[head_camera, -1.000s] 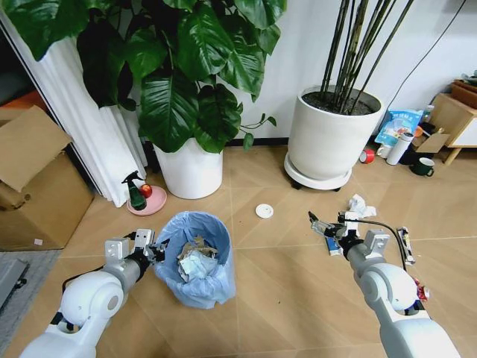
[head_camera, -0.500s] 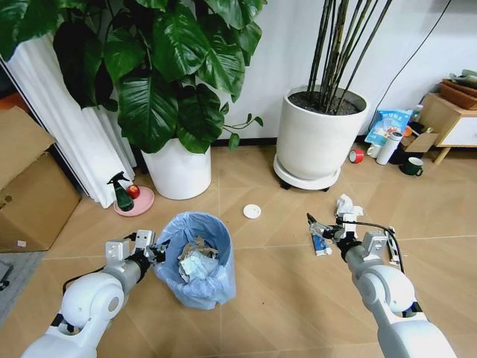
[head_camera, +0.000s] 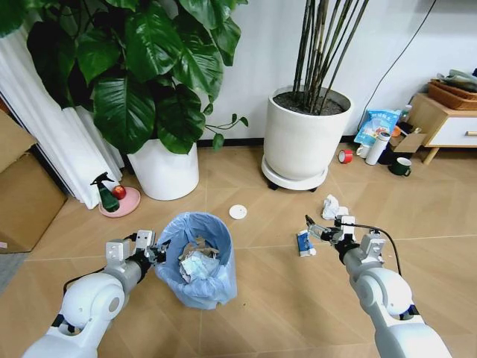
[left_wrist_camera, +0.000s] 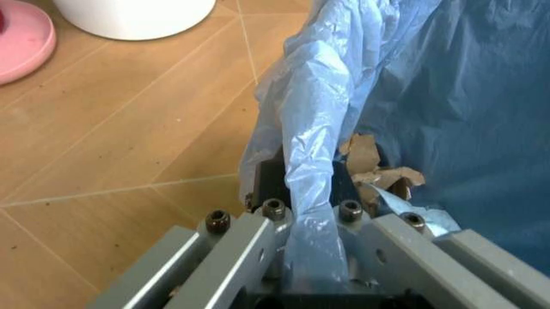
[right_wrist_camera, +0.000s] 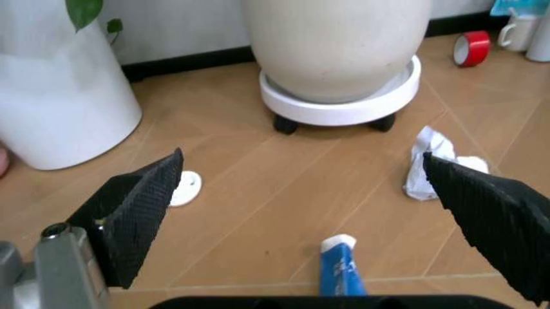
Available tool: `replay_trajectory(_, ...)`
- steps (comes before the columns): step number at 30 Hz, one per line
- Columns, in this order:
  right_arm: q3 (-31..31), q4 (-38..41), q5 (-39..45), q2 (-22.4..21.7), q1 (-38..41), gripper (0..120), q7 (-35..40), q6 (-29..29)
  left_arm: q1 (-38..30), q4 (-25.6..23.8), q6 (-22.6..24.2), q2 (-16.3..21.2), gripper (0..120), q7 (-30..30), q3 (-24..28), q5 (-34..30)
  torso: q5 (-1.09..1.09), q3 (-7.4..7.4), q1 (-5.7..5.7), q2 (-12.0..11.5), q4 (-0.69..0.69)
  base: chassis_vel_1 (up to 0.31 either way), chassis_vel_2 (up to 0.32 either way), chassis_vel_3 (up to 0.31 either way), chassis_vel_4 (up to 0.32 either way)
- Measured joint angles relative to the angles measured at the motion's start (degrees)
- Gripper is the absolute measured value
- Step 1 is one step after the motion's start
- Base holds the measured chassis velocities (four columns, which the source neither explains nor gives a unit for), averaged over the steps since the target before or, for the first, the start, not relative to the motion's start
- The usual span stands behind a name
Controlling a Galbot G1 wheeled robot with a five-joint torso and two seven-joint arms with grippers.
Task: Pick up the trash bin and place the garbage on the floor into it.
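Observation:
The trash bin (head_camera: 195, 257), lined with a light blue bag, stands on the herringbone wooden floor (head_camera: 283, 298) and holds crumpled paper and tissue. My left gripper (head_camera: 157, 250) is shut on its near rim, and the bag (left_wrist_camera: 413, 96) is pinched between the fingers (left_wrist_camera: 273, 193). My right gripper (head_camera: 317, 226) hangs open above the floor. A blue-white wrapper (head_camera: 303, 242) (right_wrist_camera: 341, 270) lies just below and beside it. A crumpled white tissue (head_camera: 330, 206) (right_wrist_camera: 429, 164) and a small white lid (head_camera: 238, 212) (right_wrist_camera: 183, 187) lie farther off.
Two large white plant pots (head_camera: 164, 168) (head_camera: 297, 142) stand at the back wall. A green spray bottle (head_camera: 106, 194) sits on a pink saucer. A red tape roll (head_camera: 345, 156), a mug (head_camera: 401, 166) and a wooden cabinet (head_camera: 447, 123) are at the right, a cardboard box (head_camera: 22, 201) at the left.
The whole picture has slid left, so the camera has turned right. Both arms keep their place in the view. The wrapper now lies left of the right gripper's tips.

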Motion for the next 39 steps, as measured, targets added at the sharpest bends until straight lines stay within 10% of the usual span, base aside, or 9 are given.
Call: replay_trajectory(39,-0.6,-1.9,-1.4,1.1,0.0,100,-2.8,2.3,-0.4,0.9,-0.2,0.2,0,0.5,0.3,0.4,0.0,0.0,0.0,0.0,0.01,-0.056,0.047,0.055,-0.053)
